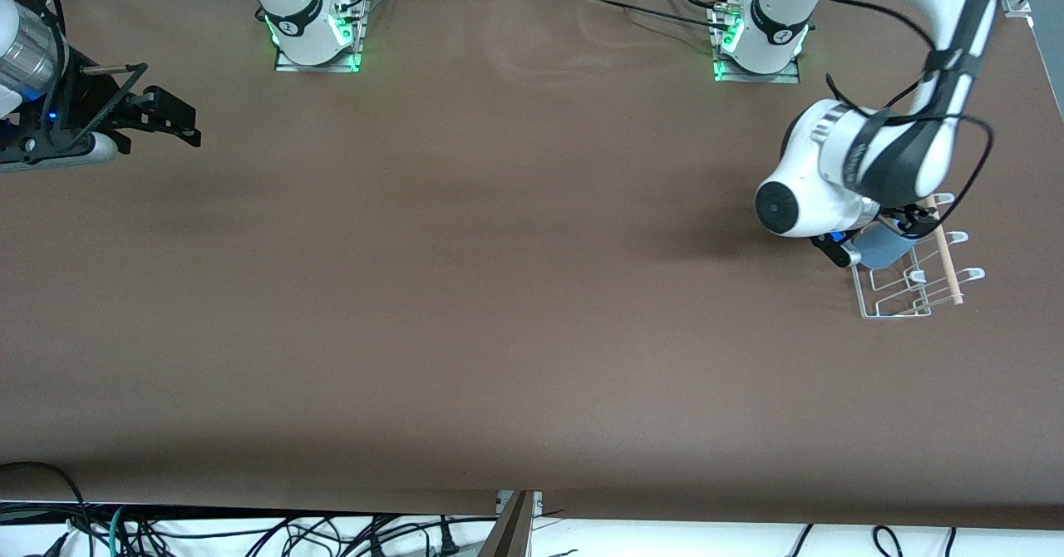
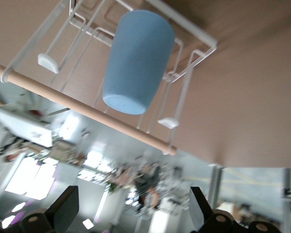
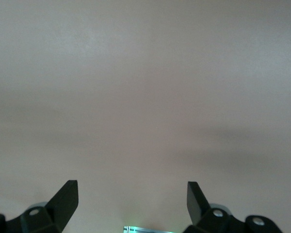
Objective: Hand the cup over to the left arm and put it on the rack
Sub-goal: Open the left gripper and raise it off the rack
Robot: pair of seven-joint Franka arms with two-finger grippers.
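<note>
The light-blue cup (image 2: 138, 60) sits mouth-down on the pegs of the white wire rack (image 2: 189, 26), leaning toward the wooden dowel (image 2: 82, 109). In the front view the cup (image 1: 883, 247) is on the rack (image 1: 896, 315) near the left arm's end of the table, partly hidden under the left arm's hand (image 1: 819, 179). My left gripper (image 2: 132, 208) is open, its fingers apart from the cup with nothing between them. My right gripper (image 3: 132, 199) is open and empty over bare table at the right arm's end (image 1: 170, 116).
The brown table (image 1: 499, 291) runs between the two arms. The arm bases (image 1: 312, 33) (image 1: 761, 41) stand along its farthest edge. Cables hang below the table edge nearest the front camera.
</note>
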